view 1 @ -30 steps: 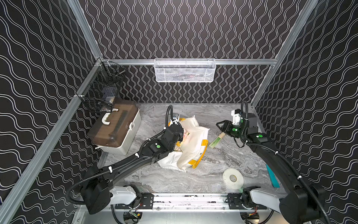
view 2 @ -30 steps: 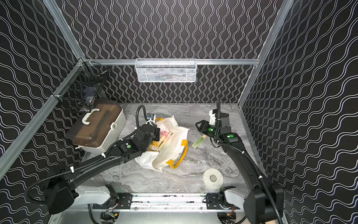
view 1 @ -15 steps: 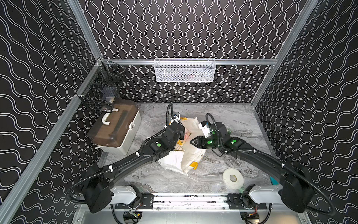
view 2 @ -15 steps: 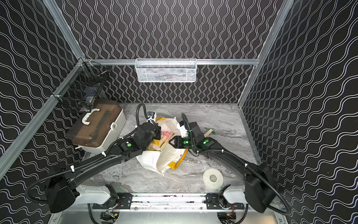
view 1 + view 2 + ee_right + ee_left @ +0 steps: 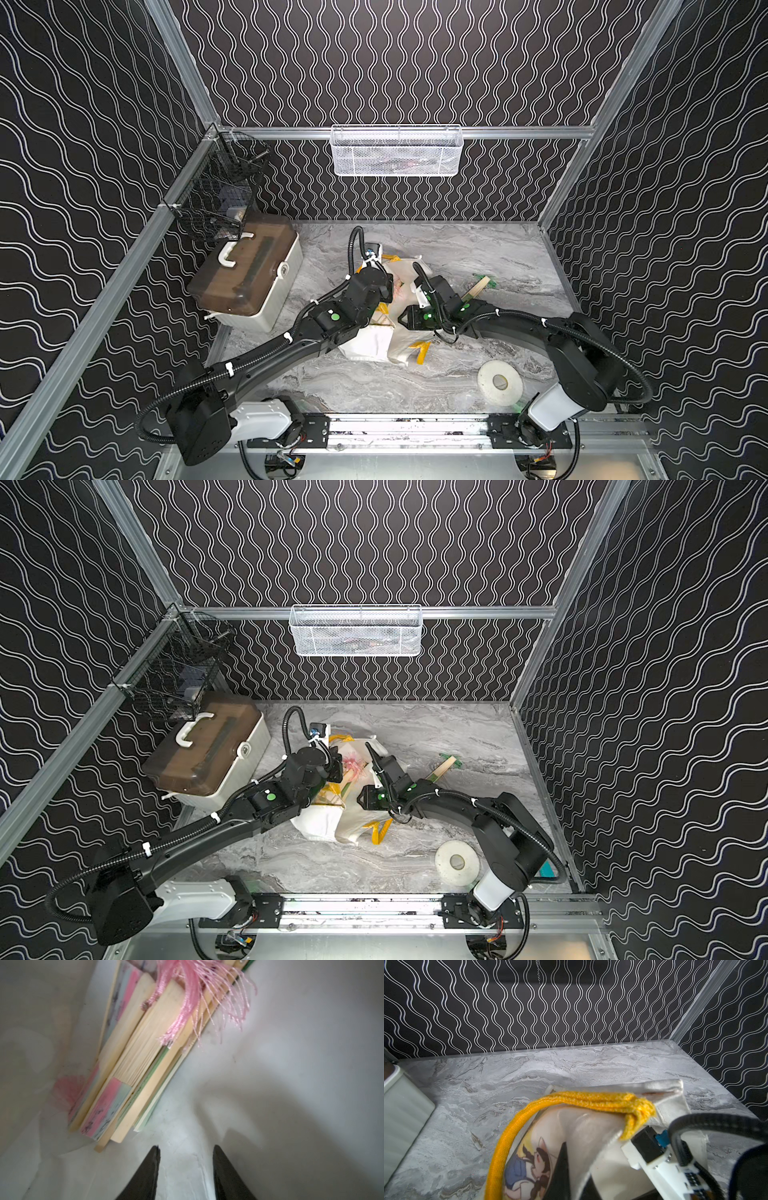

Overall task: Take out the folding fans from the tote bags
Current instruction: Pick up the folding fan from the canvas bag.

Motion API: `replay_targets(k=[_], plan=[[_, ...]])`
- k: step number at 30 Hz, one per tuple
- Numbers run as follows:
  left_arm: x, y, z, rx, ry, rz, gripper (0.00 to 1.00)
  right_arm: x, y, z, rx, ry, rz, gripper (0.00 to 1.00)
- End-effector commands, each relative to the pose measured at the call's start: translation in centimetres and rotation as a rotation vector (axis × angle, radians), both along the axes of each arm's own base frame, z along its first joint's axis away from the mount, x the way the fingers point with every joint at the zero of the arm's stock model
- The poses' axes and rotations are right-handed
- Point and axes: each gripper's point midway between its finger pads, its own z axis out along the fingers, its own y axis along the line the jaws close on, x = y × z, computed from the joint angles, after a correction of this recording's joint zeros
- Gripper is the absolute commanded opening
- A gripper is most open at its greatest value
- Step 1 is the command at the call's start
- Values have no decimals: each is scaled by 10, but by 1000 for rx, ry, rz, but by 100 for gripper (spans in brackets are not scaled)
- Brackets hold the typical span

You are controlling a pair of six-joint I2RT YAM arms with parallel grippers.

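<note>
Left jaws pinched shut on tote bag (image 5: 374, 345) rim, mid-counter (image 5: 457, 249). Right jaws part-open, empty, inside the bag, just short of the bundled folding fans (image 5: 135, 1053). Judged: fans light, stiff, slick bamboo; tassels (image 5: 187, 1001) may snag. Pinch one rib end.

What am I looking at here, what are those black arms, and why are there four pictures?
Two robot arms stand at a table's near edge. Two pictures look down from overhead and are nearly alike; two come from cameras on the wrists. On the table lie a white bag, a box, a tape roll and one fan already out. The left hand is closed, pinching the bag's rim. The right hand, fingers apart and empty, is inside the bag, near the fans stacked there.
</note>
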Motion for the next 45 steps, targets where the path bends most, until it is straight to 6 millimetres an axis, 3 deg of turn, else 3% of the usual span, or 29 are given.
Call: replay_targets(k=[1,5,15,25,34,45], plan=[[0,-3,1,-75,-2,8,0,15,-2,0,8,-45,-83,43],[1,-8,-7,-70,24,24,0,20,-4,10,24,-103,-105,44],[2,-43,19,-64,-47,-53,0,36,-4,37,86,-224,-148,50],[-11,-39,34,-70,-159,-40,0,49,-2,33,90,-223,-183,51],[-10,-41,30,-59,-169,-17,0,37,28,27,228,-143,-85,48],[-8,-43,25,-63,-167,-14,0,30,49,4,274,-11,-37,38]])
